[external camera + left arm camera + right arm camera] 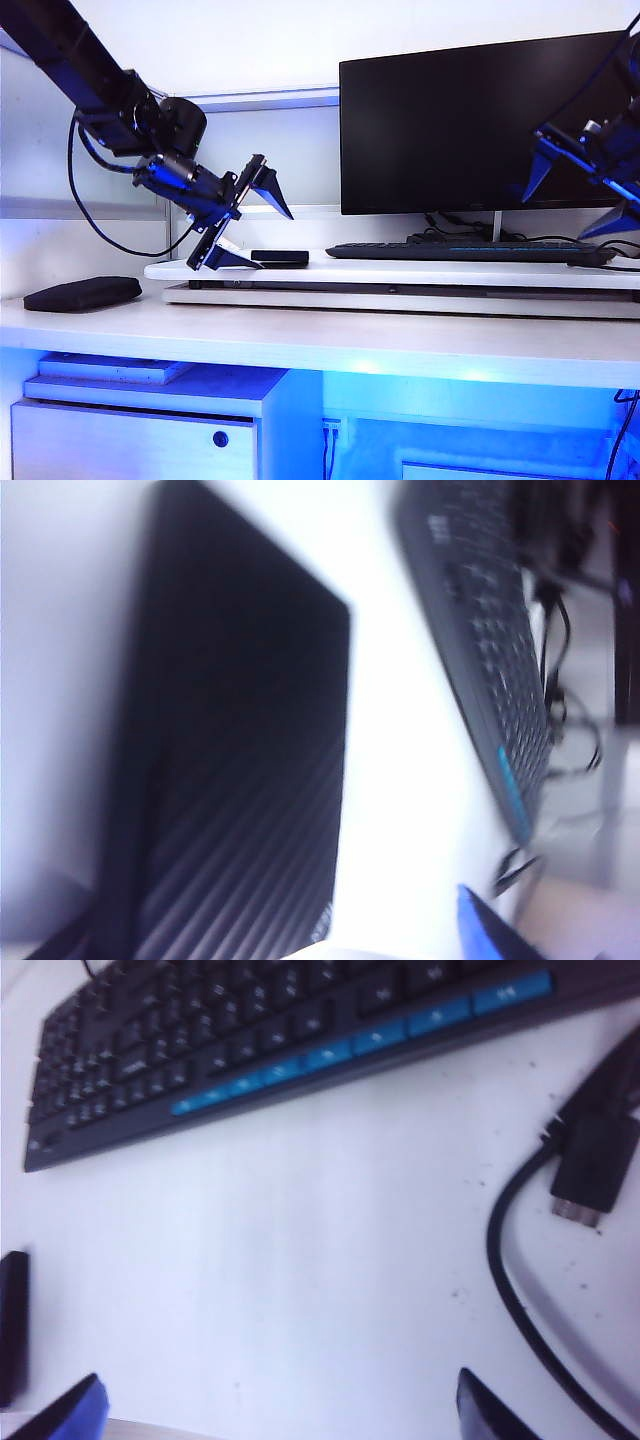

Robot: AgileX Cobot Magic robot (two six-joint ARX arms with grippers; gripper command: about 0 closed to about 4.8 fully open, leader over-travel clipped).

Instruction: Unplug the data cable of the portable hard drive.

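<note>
1. Portable hard drive [280,258]: lies flat on the raised white bench [420,272], just left of the keyboard [470,252], which serves here as the landmark. No cable is seen attached to it in any view.
2. Data cable [520,1290]: lies loose on the bench in front of the keyboard's right end, its pale-tipped plug [580,1208] free and pointing at nothing. The unplugging appears complete.
3. Left end effector [250,225]: hangs just left of the drive, far from the keyboard's right end, jaws spread wide and empty; its lower finger sits close beside the drive.
4. Right end effector [585,195]: hovers above the keyboard's right end, jaws apart, holding nothing.
5. Risk A: on withdrawal the left lower finger could catch the drive's edge and push it toward the keyboard or off the bench edge.
6. Risk B: the right fingers, descending or sweeping, could snag the cable loop and drag it against the keyboard.
7. Soft black pouch [82,293]: well left of the keyboard, uninvolved.
</note>
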